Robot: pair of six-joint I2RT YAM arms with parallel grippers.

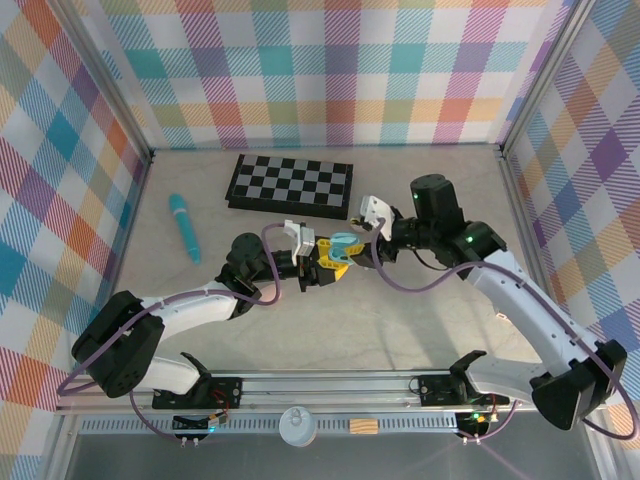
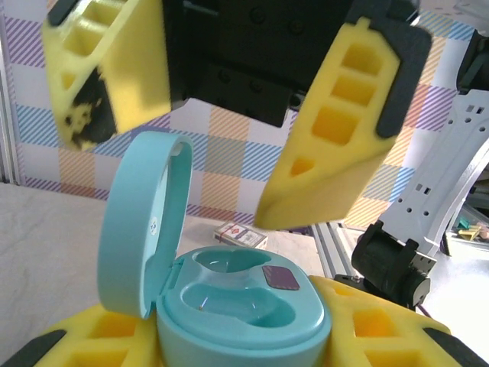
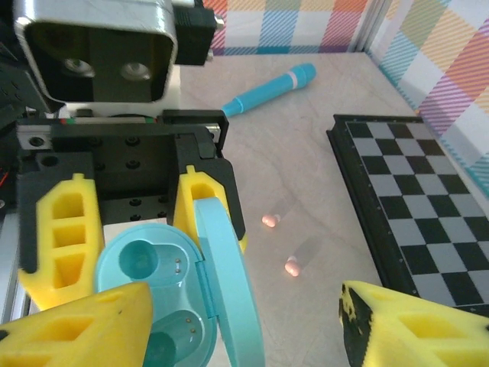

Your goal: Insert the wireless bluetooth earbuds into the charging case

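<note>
An open teal charging case (image 2: 244, 302) sits between the yellow fingers (image 2: 397, 336) of my left gripper (image 2: 244, 348), which is shut on its base. Its lid (image 2: 141, 222) stands up on the left and both wells are empty. In the top view my left gripper (image 1: 322, 263) holds the case (image 1: 345, 245) above mid-table. My right gripper (image 3: 244, 336) hovers open just over the case (image 3: 157, 290), with nothing between its fingers (image 3: 76, 329). Two pale pink earbuds (image 3: 270, 221) (image 3: 293, 267) lie on the table beside the case.
A long teal stick (image 1: 185, 227) lies at the left of the table. At the back is a folded chessboard (image 1: 290, 185), close to the earbuds in the right wrist view (image 3: 412, 199). A small card box (image 2: 241, 235) lies behind the case.
</note>
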